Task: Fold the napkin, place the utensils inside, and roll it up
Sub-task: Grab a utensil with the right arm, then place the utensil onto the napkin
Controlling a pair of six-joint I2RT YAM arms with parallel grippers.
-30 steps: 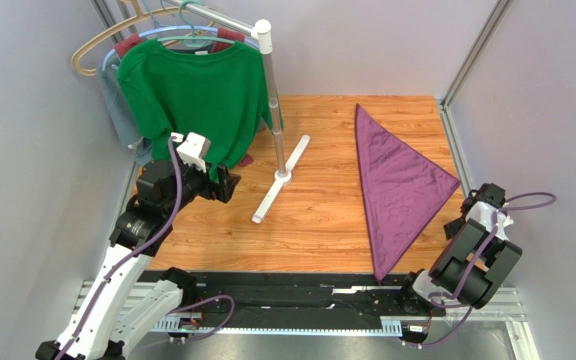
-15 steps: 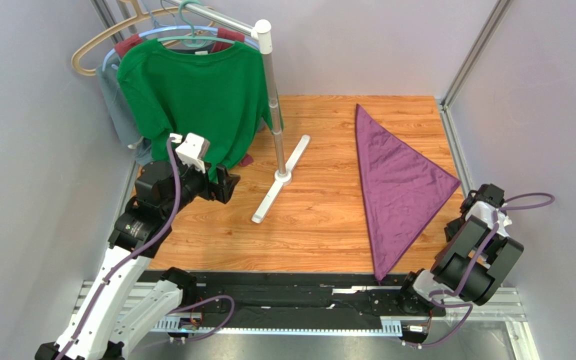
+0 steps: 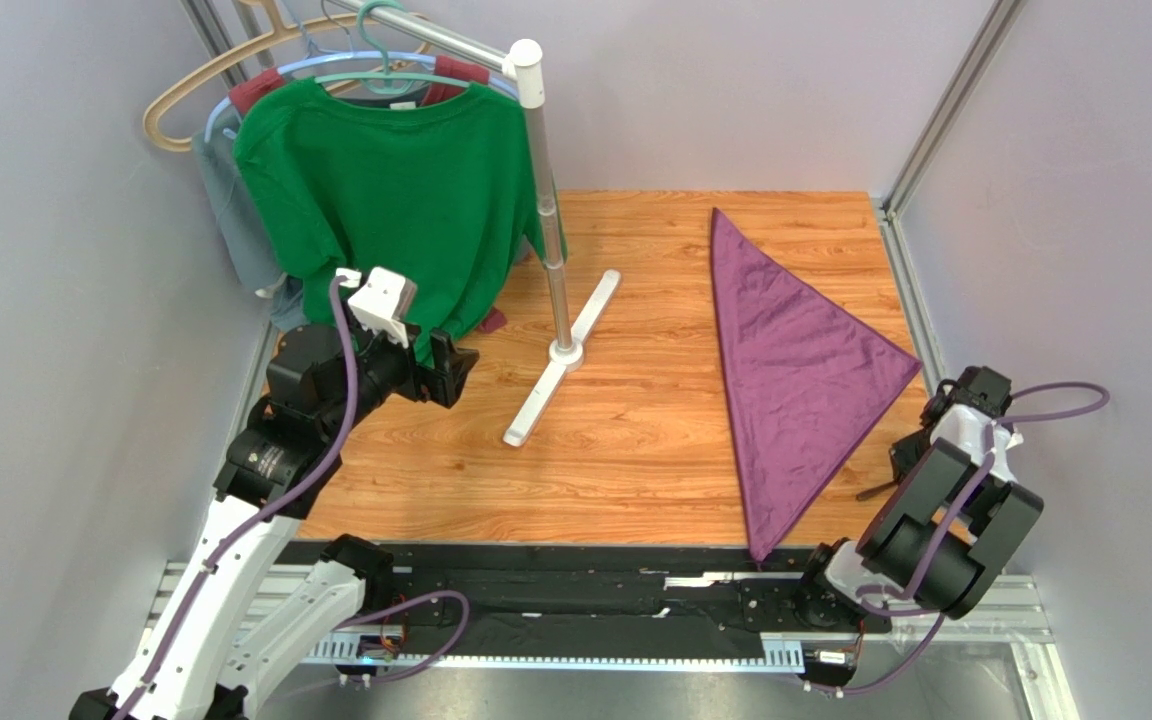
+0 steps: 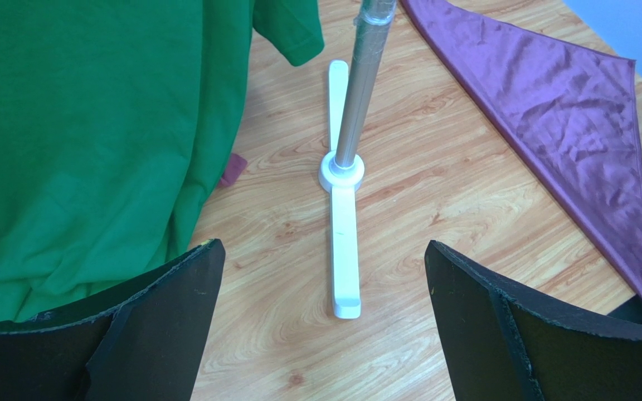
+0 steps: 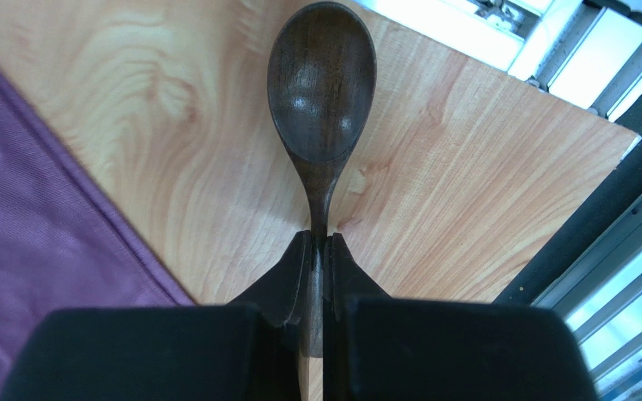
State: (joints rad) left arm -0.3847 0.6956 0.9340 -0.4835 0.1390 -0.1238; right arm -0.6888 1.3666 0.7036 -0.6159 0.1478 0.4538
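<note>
Right wrist view: the right gripper (image 5: 318, 251) clenches the handle of a slim dark oval-bowled spoon (image 5: 322, 92) over the wooden surface (image 5: 467, 167); the folded dark purple cloth napkin (image 5: 31, 251) lies just to its left. I'd lift level, carry it leftward, and set it mid-cloth.

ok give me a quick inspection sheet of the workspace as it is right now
surface: wooden table, no damage seen
job's things: napkin folded into a triangle, lying flat at the right; spoon held by its handle, bowl over bare wood beside the napkin
clutter: garment rack on the table, green T-shirt and other clothes hanging on it
grippers: left gripper open and empty; right gripper shut on the spoon
cables: purple cable along each arm, no snag seen
surroundings: grey walls, black rail at the near edge
</note>
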